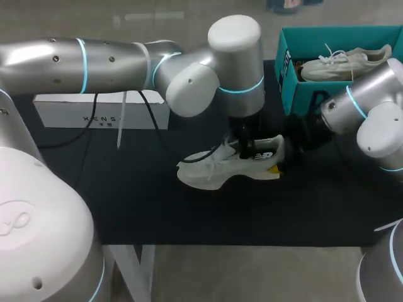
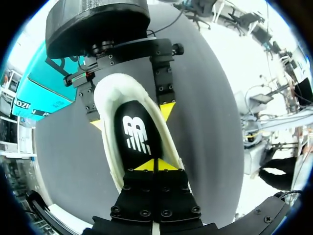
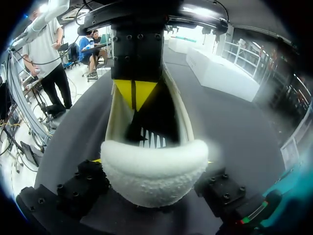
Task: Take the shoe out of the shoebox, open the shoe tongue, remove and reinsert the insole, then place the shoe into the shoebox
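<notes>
Black insole [image 2: 134, 139] lies inside the white shoe [image 1: 217, 168] on the table [image 1: 126, 195]. My right gripper [image 2: 132, 117] clamps its heel from both sides; my left gripper [image 2: 156, 165], tips closed together, touches the insole. I judge I should work the insole slowly, heel held firm.

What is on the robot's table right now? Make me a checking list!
Surface: black table.
Job's things: white shoe lying on the table; teal shoebox holding another shoe.
Clutter: white box.
Grippers: left gripper shut, tips at the black insole, pinch unclear; right gripper gripping the white shoe's heel.
Cables: black cable across the white box.
Surroundings: people and lab equipment.
</notes>
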You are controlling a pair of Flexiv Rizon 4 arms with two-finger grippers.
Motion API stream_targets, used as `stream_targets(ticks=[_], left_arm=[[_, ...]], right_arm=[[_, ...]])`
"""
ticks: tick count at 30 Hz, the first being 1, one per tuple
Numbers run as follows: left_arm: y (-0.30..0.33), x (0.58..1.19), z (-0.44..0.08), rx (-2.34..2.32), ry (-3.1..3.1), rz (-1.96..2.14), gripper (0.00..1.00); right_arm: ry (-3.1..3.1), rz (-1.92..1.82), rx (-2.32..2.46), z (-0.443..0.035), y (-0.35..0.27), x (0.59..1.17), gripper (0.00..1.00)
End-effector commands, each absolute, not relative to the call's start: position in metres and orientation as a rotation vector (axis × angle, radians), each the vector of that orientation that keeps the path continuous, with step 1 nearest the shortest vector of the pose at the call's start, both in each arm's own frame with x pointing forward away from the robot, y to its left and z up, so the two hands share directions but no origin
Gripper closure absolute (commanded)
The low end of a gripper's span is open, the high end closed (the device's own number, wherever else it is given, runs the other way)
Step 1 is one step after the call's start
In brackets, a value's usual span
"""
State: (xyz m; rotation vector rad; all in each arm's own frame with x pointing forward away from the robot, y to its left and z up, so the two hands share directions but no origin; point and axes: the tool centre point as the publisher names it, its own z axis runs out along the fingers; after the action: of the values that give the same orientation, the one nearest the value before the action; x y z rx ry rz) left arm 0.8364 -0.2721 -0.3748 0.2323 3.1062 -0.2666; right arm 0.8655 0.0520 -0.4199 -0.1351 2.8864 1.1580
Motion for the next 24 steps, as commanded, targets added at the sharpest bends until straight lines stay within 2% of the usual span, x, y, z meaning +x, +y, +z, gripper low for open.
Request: stream_targets(ticks=[1, 5, 6, 9, 16, 20, 24], left_arm=[[-0.259, 0.830, -0.375, 0.235, 3.102, -0.263, 1.00], [-0.258, 0.823, -0.382, 0.243, 3.115, -0.264, 0.96], [-0.258, 0.821, -0.384, 0.246, 3.116, -0.264, 0.91], [-0.260, 0.819, -0.389, 0.260, 3.115, -0.261, 0.70], [-0.262, 0.828, -0.396, 0.224, 3.087, -0.265, 0.71], [-0.261, 0.838, -0.397, 0.210, 3.086, -0.256, 0.74], [-0.260, 0.845, -0.400, 0.224, 3.076, -0.226, 0.82]], right_arm=[[2.888, 1.153, -0.136, -0.421, 0.053, 0.866, 1.00], [2.888, 1.153, -0.136, -0.421, 0.053, 0.866, 1.00], [2.888, 1.153, -0.136, -0.421, 0.053, 0.866, 1.00], [2.888, 1.153, -0.136, -0.421, 0.053, 0.866, 1.00], [2.888, 1.153, -0.136, -0.421, 0.053, 0.866, 1.00], [2.888, 1.153, -0.136, -0.421, 0.053, 0.866, 1.00], [2.888, 1.153, -0.136, -0.421, 0.053, 0.866, 1.00]])
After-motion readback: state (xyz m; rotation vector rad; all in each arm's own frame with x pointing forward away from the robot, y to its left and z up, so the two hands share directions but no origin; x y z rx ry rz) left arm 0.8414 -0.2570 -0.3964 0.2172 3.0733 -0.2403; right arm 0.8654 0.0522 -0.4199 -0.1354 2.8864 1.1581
